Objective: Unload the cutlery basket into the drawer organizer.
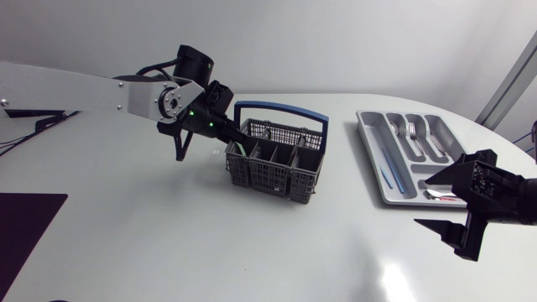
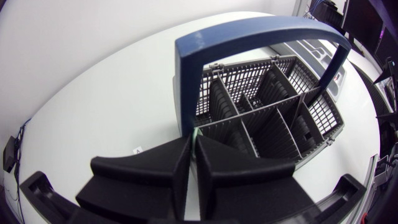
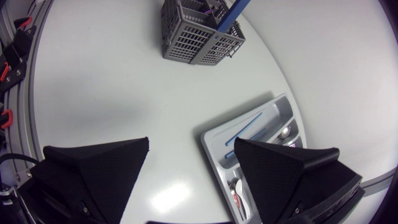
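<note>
Fingers [image 2: 146,171] of left hand [image 2: 192,144] pinch green sliver [image 2: 194,132] at basket [image 1: 270,174] corner; right hand [image 1: 420,200] spread.

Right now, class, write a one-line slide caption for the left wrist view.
Left gripper, fingers together, poised at the near rim of the grey cutlery basket beside its blue handle.
</note>
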You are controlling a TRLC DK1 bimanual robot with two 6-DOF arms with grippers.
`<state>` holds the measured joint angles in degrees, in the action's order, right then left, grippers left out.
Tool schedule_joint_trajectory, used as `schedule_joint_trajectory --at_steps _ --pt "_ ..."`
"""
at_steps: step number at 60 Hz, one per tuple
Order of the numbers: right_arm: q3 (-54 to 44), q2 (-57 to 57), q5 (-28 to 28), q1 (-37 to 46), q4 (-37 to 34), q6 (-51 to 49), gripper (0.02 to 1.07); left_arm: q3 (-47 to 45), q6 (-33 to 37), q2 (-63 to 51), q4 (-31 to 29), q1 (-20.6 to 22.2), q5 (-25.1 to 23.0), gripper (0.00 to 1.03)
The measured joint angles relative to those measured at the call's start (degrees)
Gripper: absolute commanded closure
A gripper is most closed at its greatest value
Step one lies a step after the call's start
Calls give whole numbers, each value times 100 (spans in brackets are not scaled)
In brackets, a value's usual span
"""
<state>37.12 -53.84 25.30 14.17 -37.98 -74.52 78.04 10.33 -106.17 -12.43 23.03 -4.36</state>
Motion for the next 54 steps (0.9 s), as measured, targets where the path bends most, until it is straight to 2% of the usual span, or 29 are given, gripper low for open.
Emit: schedule_joint_trajectory --at_steps 5,10,26,34,43,54 --pt "-35 87 0 -39 0 13 8 -216 2 138 179 39 61 100" --pt "-68 179 0 -146 -28 98 8 -573 55 411 459 197 380 100" --pt "-120 566 0 -634 -184 518 8 -1777 981 1657 1665 1329 1939 100" --pt "-125 782 0 -905 -221 874 8 -1880 1235 2100 1740 1628 2295 100" --pt "-125 1102 2 -1176 -221 1340 8 -1880 1270 2538 1733 1670 2422 100" --pt "-120 1368 0 -1486 -221 2020 8 -1781 1145 3108 1117 1692 2437 100"
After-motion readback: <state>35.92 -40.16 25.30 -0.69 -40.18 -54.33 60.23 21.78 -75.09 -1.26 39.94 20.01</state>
